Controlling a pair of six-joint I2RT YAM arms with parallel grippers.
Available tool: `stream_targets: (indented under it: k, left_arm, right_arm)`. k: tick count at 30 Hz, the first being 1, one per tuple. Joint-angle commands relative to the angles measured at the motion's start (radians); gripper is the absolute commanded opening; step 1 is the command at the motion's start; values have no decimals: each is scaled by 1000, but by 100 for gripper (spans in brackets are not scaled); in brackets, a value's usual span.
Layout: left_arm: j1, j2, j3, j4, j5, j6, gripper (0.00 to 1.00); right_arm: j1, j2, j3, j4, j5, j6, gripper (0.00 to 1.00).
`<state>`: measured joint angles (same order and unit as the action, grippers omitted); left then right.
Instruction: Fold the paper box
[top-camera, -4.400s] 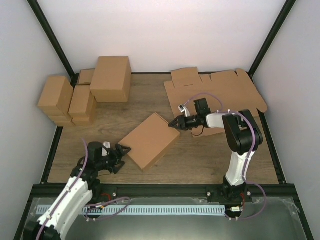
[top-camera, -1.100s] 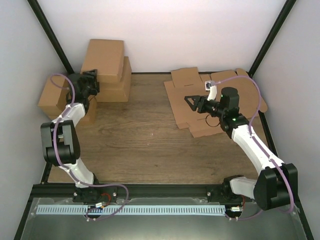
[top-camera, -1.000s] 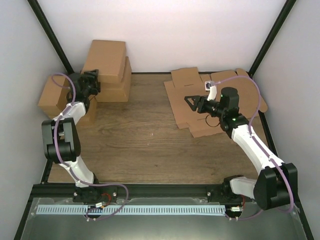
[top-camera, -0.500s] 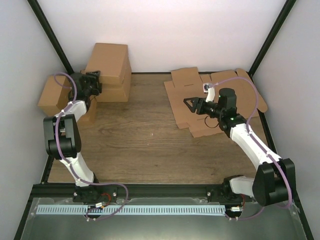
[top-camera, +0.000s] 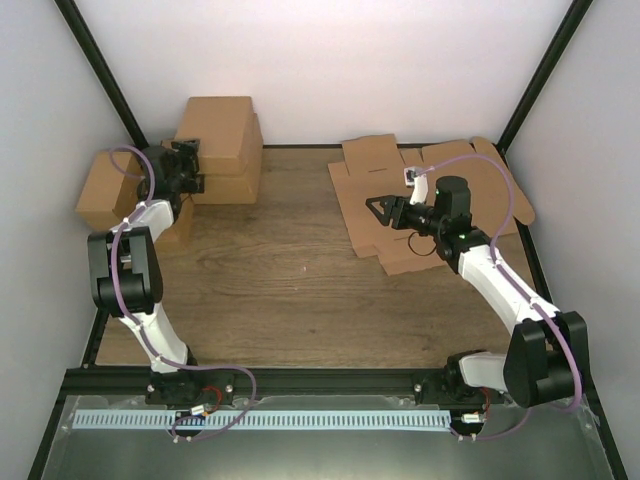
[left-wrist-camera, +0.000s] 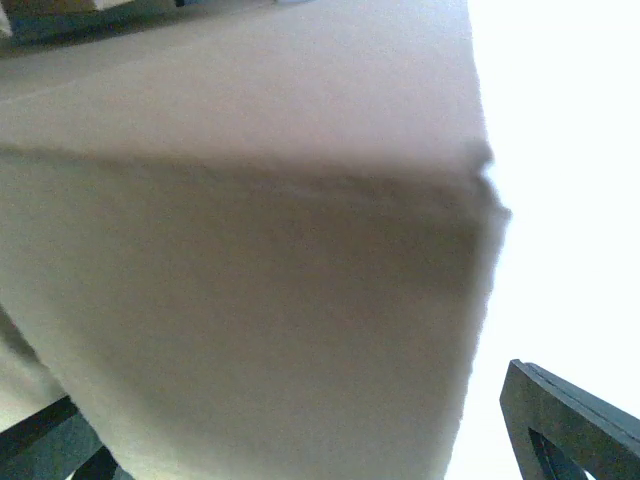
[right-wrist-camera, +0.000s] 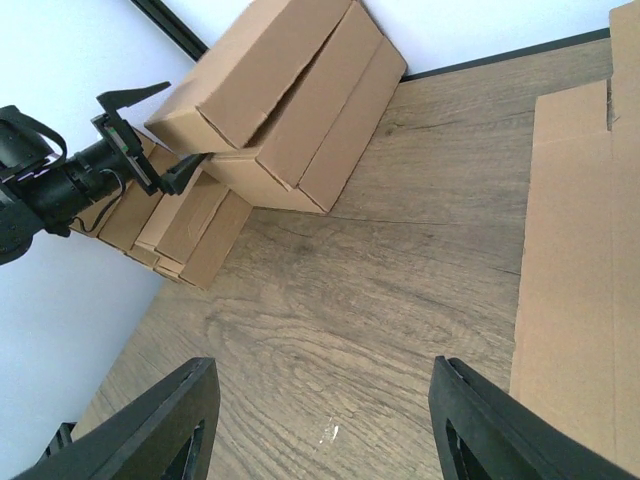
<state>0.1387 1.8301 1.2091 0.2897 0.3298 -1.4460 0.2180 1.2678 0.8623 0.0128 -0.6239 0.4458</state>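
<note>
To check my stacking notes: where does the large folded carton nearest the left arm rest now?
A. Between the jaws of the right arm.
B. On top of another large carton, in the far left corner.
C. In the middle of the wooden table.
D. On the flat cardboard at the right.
B: the top and right wrist views show the large folded carton lying on another large carton in the far left corner.
</note>
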Motion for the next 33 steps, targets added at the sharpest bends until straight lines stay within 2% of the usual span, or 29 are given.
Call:
stream_targets:
  k: [1, 7, 11, 15, 19, 23, 29, 33]
  left_arm:
    - [3, 12, 33, -47, -21, 7, 100]
    - [4, -2, 68, -140, -23, 18, 100]
    - [4, 1, 150, -329, -32, 3, 100]
    - [1, -21, 162, -441, -45, -56, 100]
    - [1, -29, 224, -597, -82, -63, 100]
    - [1, -49, 253, -677, -71, -58, 100]
    - [0, -158, 241, -720, -105, 17, 100]
    - [-8, -238, 230, -729, -90, 238, 100]
  right_arm:
    - [-5, 11, 12, 30, -13, -5, 60]
    - [-5, 15, 11, 33, -19, 0, 60]
    - [-6, 16, 11, 34, -22, 1, 60]
    - [-6, 18, 9, 41, -28, 6, 60]
    - [-5, 22, 11, 46, -38, 10, 60]
    - [-6, 25, 11, 45, -42, 11, 60]
    - [-6, 23, 13, 38, -44, -4, 60]
    - [-5, 5, 24, 30, -32, -30, 67]
